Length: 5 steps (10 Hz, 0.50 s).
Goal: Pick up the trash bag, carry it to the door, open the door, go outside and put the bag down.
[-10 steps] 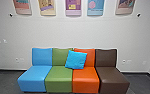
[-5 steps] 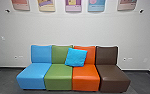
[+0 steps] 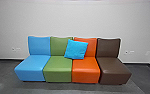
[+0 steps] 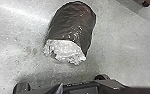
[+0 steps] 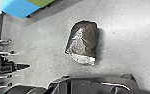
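Can see the bag point(image 4: 73, 25) on the floor point(image 4: 21, 50), below both hands and apart from them. Can't tell either hand's state, spread or together. Can see seats point(image 3: 31, 67) farther from both hands.

Here's the floor point(image 3: 8, 77), grey all over, and right on it lies the trash bag point(image 4: 74, 25), dark along its body, pale and crinkled at one end. Four seats stand in a row: blue seat point(image 3: 31, 67), green seat point(image 3: 58, 71), orange seat point(image 3: 86, 71), brown seat point(image 3: 114, 71), with the bag well clear of the blue one!
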{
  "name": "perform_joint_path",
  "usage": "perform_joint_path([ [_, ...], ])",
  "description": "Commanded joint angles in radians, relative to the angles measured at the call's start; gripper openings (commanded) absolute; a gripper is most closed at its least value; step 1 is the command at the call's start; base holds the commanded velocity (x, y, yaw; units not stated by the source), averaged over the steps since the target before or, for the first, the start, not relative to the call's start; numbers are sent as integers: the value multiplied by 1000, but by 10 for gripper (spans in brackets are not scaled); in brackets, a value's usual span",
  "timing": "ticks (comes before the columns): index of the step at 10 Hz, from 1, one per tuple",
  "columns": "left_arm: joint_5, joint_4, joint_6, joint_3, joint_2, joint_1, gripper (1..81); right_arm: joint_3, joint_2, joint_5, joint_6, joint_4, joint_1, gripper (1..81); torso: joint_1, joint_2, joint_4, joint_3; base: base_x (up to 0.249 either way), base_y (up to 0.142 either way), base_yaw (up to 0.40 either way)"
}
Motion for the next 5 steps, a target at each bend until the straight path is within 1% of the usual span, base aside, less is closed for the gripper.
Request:
perform_joint_path([
  [1, 76, -58, -5, -31, -11, -114, 811, 16, -53, -56, 3, 31, 81, 811, 58, -90, 0, -85, 0, 0, 0],
  [2, 92, -70, -5, -51, 1, -126, 811, 18, -58, -55, 3, 31, 78, 811, 86, -134, 0, -127, 0, 0, 0],
  [3, 94, -77, -5, -65, 13, -137, 811, 21, -61, -56, 3, 32, 77, 811, 108, -168, 0, -65, 0, 0, 0],
  [4, 97, -90, -5, -78, 25, -148, 811, 22, -63, -64, 3, 38, 75, 811, 131, -204, 0, -99, 0, 0, 0],
  [5, 103, -101, -5, -97, 42, -158, 811, 24, -63, -67, 3, 40, 75, 811, 148, -228, 0, -109, 0, 0, 0],
])
